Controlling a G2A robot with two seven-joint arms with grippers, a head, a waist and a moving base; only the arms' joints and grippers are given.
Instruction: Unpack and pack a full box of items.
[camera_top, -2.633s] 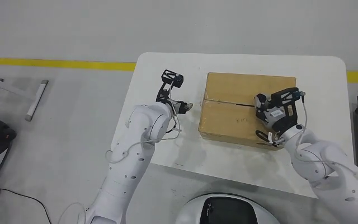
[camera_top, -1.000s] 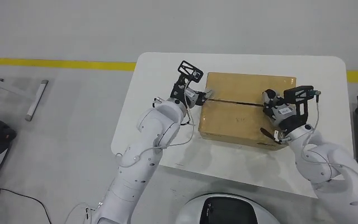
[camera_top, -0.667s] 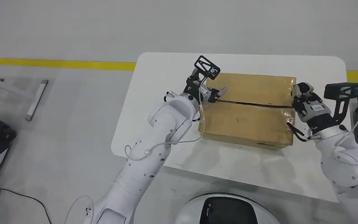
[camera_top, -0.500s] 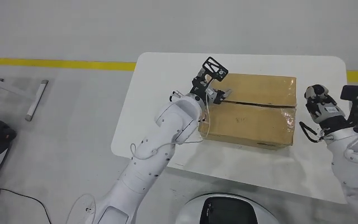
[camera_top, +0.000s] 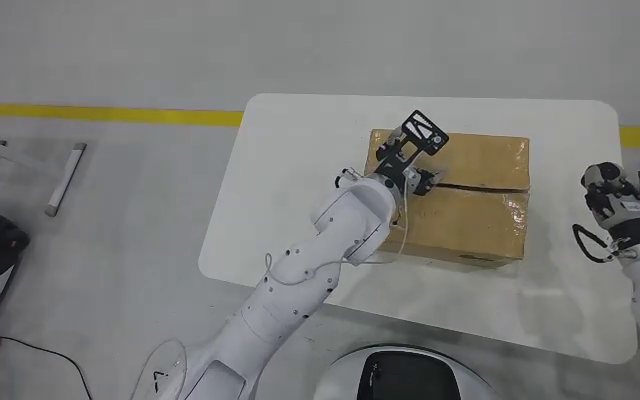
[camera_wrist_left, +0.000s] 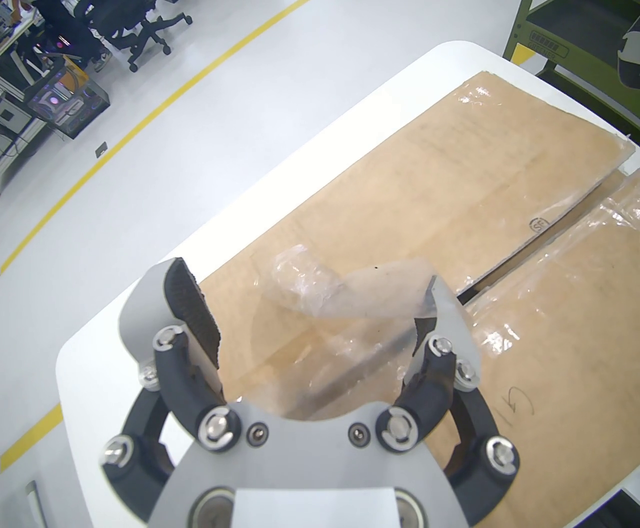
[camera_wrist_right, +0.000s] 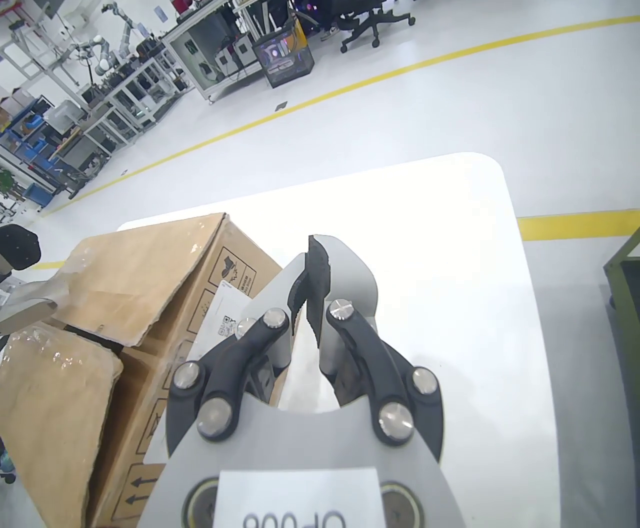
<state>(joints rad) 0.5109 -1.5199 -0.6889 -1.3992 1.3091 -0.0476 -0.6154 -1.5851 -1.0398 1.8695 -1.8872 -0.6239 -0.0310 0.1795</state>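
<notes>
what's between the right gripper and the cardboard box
Nothing but a bare stretch of white table lies between the right gripper and the end of the cardboard box, seen in the top view.

Pale grey shop floor (camera_top: 120, 60), pretty glossy, with a yellow line (camera_top: 120, 114) taped across it behind the white rounded table (camera_top: 290, 130). Way back: black office chairs (camera_wrist_right: 372, 22), a glowing glass-sided case (camera_wrist_right: 285, 60), racks with blue bins (camera_wrist_right: 30, 120). Olive green metal frame (camera_wrist_left: 547, 42) just off the table's side. Loose metal bar (camera_top: 63, 178) on the floor.
</notes>
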